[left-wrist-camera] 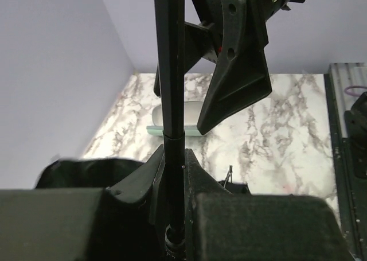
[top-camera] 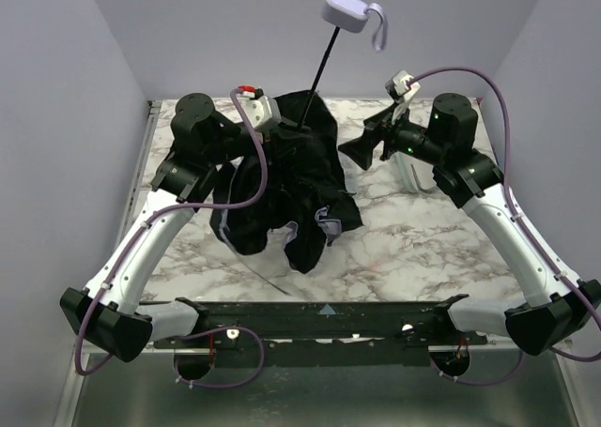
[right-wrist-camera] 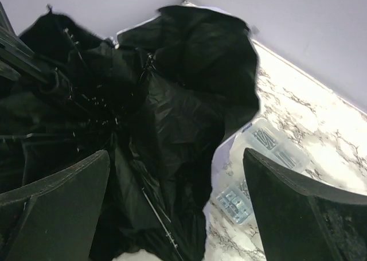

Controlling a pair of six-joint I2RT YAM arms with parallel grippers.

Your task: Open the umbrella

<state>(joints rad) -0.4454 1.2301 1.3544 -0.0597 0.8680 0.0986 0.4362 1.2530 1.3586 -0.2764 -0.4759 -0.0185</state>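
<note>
No words, numbers or brand names can be read in any of the views. The only small sign is a pale triangle (top-camera: 327, 309). It sits in the middle of the black bar (top-camera: 282, 316) along the near edge of the counter (top-camera: 423, 239). Its tip points toward the far wall.

The umbrella (top-camera: 282, 183) is only partly open. Its canopy (right-wrist-camera: 183, 100) hangs in slack, crumpled folds over the middle of the surface, black underside outward, with slivers of pale lavender at its near edge. Thin ribs (right-wrist-camera: 86, 94) show among the folds. The thin black shaft (top-camera: 319, 70) rises out of the canopy, tilted toward the far right, and runs between the left fingers (left-wrist-camera: 132, 186). At its top sits the small lavender handle (top-camera: 345, 11), its strap (top-camera: 378, 28) hanging in a loop. The mint-edged case (left-wrist-camera: 155, 121) lies flat on the surface to the right of the shaft.
</note>
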